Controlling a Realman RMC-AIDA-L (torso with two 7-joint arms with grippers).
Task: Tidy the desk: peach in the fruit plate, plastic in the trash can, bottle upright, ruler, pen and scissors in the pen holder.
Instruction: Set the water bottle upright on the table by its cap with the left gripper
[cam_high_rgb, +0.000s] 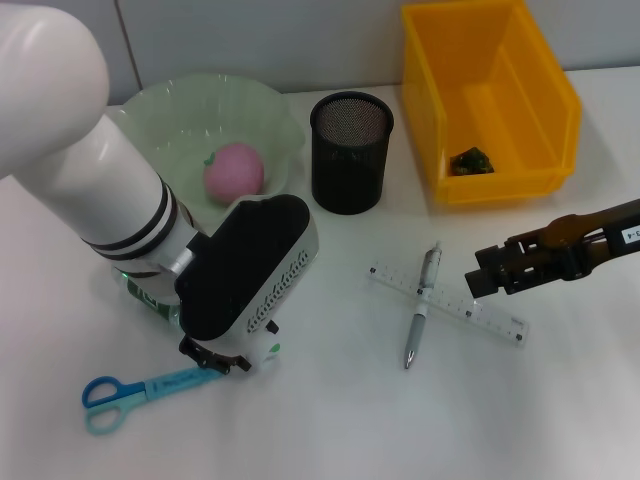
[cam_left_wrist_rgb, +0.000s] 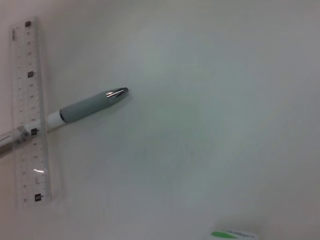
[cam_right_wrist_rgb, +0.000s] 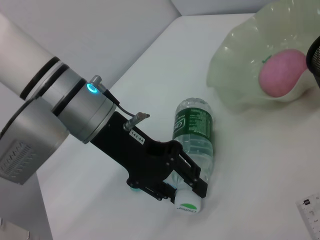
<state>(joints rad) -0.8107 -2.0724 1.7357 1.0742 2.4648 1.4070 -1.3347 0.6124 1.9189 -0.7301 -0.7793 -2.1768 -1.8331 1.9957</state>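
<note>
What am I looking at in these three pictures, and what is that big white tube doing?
It is a robot with two arms, tidying a desk. The wide picture comes from a camera on its head; the other two come from cameras on its wrists.

The white tube is its left arm. Its left gripper is down at the capped end of a water bottle lying on its side, jaws around the neck by the cap. The right wrist camera shows this best. The right gripper hangs above the desk near the ruler, holding nothing.

On the desk: a pen lying across a clear ruler, and blue scissors. A peach already sits in the green fruit plate. Behind stand a black mesh pen holder and a yellow trash can with a dark scrap inside.
</note>
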